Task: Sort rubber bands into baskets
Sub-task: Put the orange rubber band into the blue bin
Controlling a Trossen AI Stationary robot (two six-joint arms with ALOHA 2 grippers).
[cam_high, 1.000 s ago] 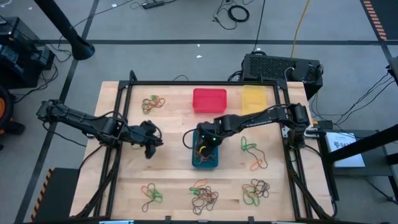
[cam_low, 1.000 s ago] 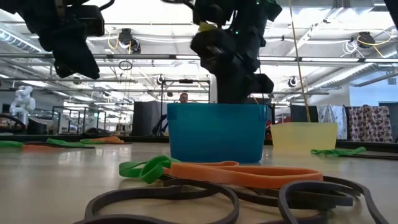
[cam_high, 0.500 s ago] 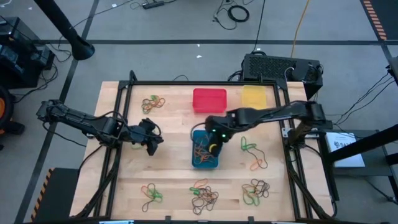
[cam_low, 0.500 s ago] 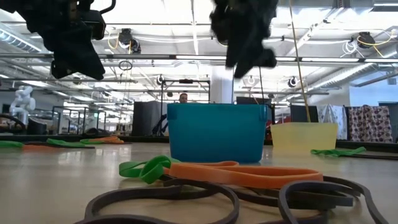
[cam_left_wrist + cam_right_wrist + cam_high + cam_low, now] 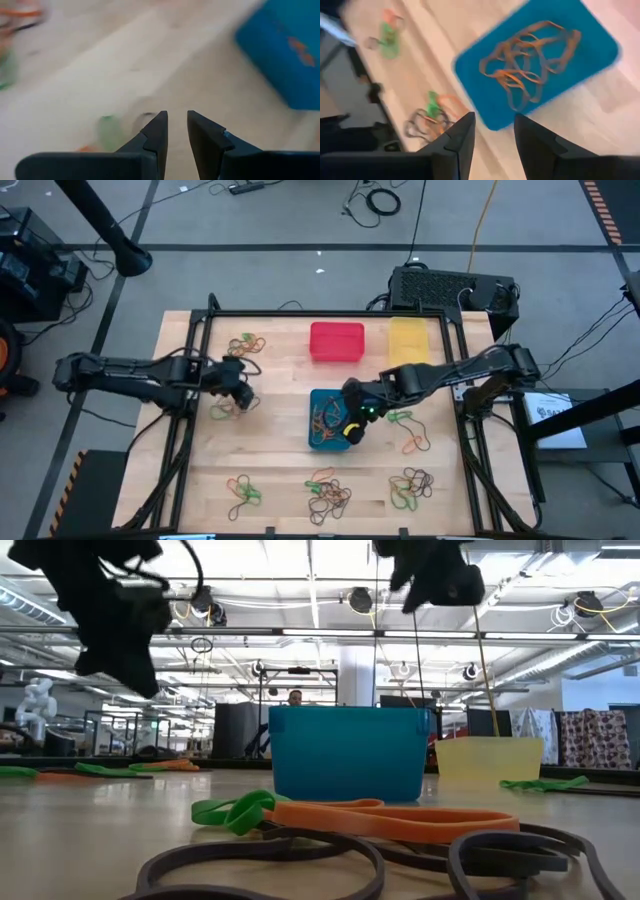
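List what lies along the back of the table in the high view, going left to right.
Rubber band pile → red basket → yellow basket.

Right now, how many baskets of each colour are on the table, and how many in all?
Red basket: 1
Yellow basket: 1
Blue basket: 1
Total: 3
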